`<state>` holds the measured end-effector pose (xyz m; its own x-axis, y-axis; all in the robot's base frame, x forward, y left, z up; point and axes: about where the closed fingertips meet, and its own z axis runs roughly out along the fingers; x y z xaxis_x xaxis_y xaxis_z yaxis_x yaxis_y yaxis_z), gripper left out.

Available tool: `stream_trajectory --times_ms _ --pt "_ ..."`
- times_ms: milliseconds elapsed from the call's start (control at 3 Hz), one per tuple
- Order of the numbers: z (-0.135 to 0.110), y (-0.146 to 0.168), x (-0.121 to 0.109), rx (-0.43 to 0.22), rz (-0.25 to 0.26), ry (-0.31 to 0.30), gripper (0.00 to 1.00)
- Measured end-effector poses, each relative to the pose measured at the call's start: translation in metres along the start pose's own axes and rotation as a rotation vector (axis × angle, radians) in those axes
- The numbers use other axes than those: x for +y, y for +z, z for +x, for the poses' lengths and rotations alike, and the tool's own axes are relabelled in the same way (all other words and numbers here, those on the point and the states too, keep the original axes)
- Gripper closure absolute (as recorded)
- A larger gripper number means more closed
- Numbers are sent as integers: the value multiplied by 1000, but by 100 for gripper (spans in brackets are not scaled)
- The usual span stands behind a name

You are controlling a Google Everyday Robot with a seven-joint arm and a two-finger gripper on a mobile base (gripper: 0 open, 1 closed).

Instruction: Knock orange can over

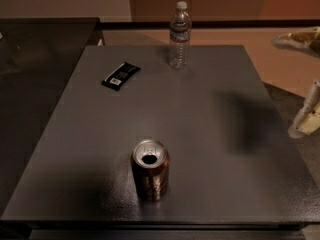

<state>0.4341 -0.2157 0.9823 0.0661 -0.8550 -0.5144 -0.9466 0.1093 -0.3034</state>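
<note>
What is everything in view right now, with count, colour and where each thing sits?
orange can: one, dark orange-brown with a silver top, upright near the table's front edge, about mid-width.
water bottle: one, clear with a white cap, upright at the table's far edge.
wrapped bar: one, black, lying flat at the far left of the table, left of the bottle.
table: one, grey, filling most of the view.
dark counter: one, glossy dark, left of the table.
gripper: one, pale, at the view's right edge, past the table's right side, well apart from the can.
</note>
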Motion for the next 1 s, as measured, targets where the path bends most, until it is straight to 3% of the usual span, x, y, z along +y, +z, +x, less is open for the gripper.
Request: stream_trajectory --times_ms 333,667,1000 --pt "-47 38 6 -29 -129 -139 0" --pt "-124 115 7 -89 -386 -499 0" --pt "-168 204 -38 -185 -475 -825 0"
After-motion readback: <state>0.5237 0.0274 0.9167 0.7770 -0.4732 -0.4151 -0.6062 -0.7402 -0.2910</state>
